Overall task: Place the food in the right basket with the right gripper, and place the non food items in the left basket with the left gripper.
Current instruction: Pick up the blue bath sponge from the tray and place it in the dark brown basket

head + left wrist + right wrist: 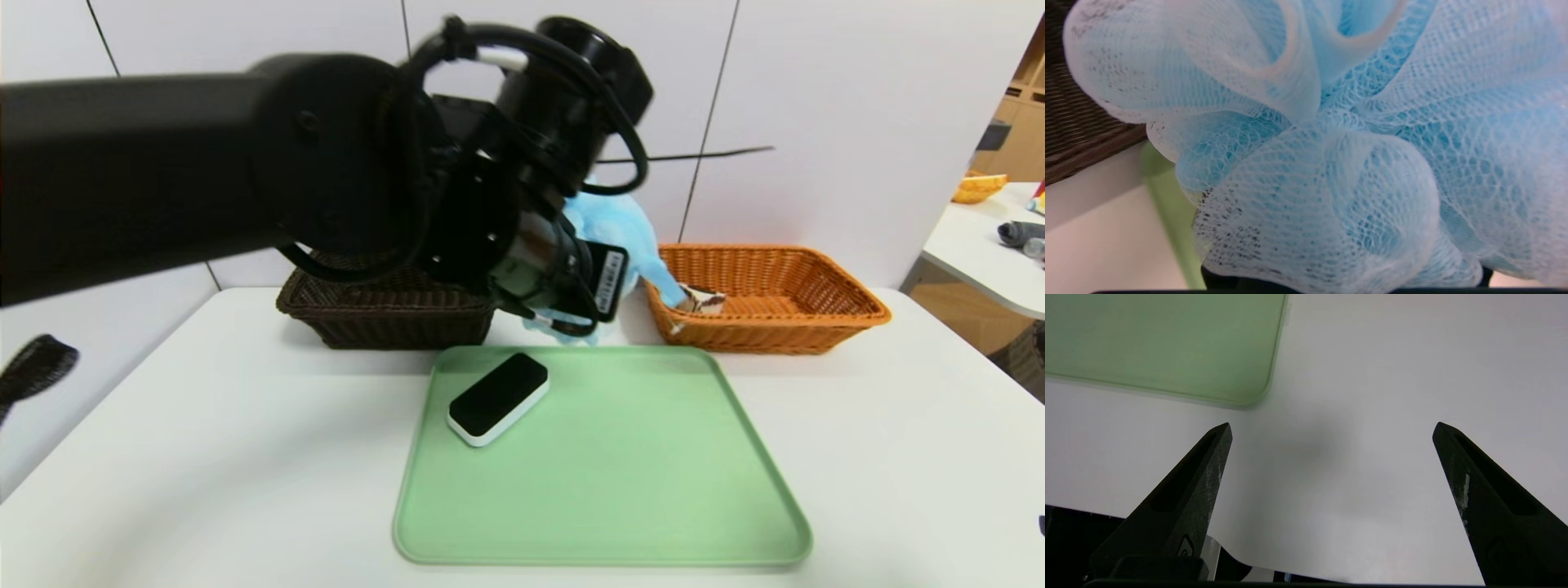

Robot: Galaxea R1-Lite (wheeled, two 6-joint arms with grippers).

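Light-blue mesh bunches in the left tool (571, 273), which is clenched on the bath pouf (624, 224) over the gap between the baskets. Taking twelve as straight away from the robot, the dark basket (404, 322) lies at nine o'clock from it, the orange basket (767, 335) at three, with the cake slice (705, 300) inside its near-left part. At seven, the black-and-white block (498, 400) waits on the green tray (629, 474). Farther out, towards five, the right tool (1333, 430) moves, released, over the white bench (1355, 522) beside the tray corner. A drooping blue fold overlaps the slice in the head view; if they touch, a leftward swing could drag the cake or snag the wicker. Springy mesh could also cling on release or spill over the dark rim. Count: one pouf, one slice, one block, two baskets, one tray.
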